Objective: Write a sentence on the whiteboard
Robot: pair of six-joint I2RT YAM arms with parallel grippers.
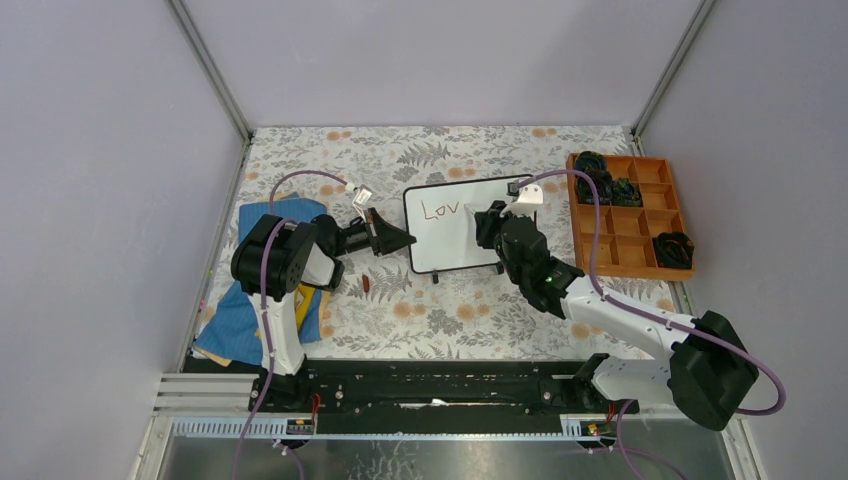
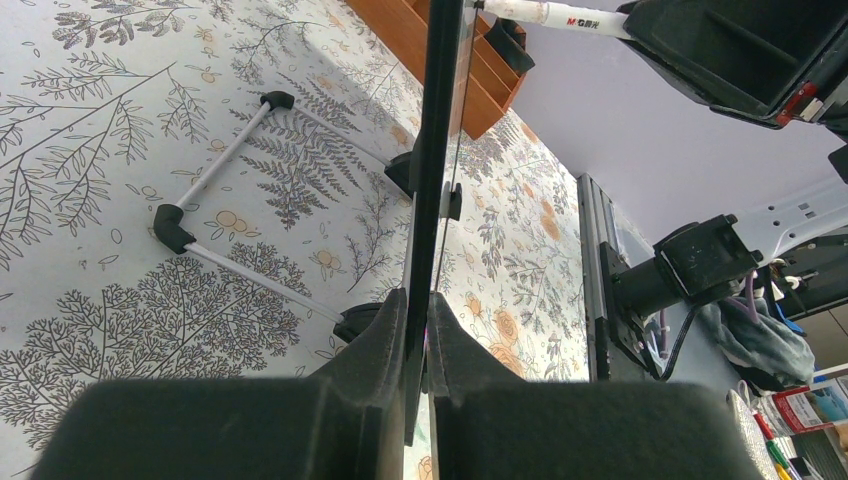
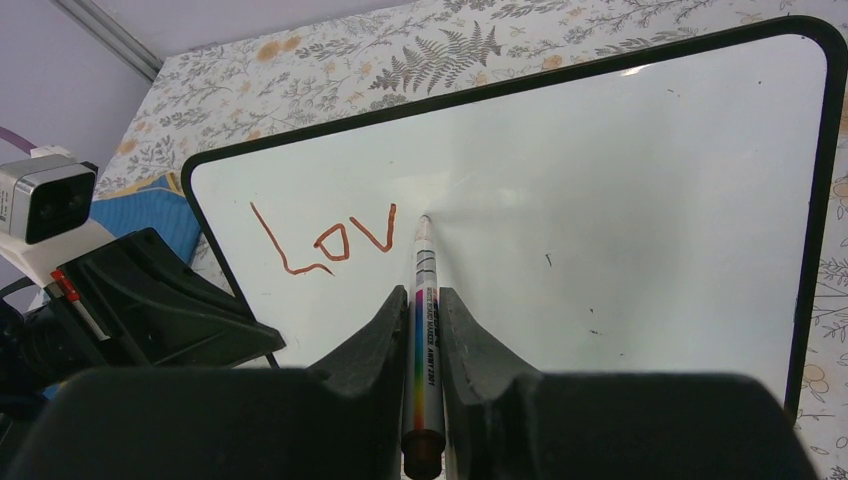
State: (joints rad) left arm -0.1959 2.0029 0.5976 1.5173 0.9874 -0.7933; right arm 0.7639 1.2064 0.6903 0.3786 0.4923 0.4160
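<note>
The whiteboard (image 1: 445,248) stands upright mid-table, tilted on its feet. My left gripper (image 1: 405,240) is shut on its left edge; in the left wrist view the black frame (image 2: 437,150) runs between the fingers (image 2: 380,330). My right gripper (image 1: 482,222) is shut on a white marker (image 3: 424,330) with a rainbow stripe. The marker's tip touches the whiteboard (image 3: 620,200) just right of the sentence (image 3: 325,240), which reads "Lov" in red-brown strokes (image 1: 440,209). The marker (image 2: 560,15) also shows at the top of the left wrist view.
A wooden compartment tray (image 1: 640,215) with several dark items sits at the right. Blue and yellow cloths (image 1: 240,320) lie by the left arm's base. A small red-brown piece (image 1: 367,284) lies on the floral tablecloth. The board's wire stand (image 2: 170,225) rests behind it.
</note>
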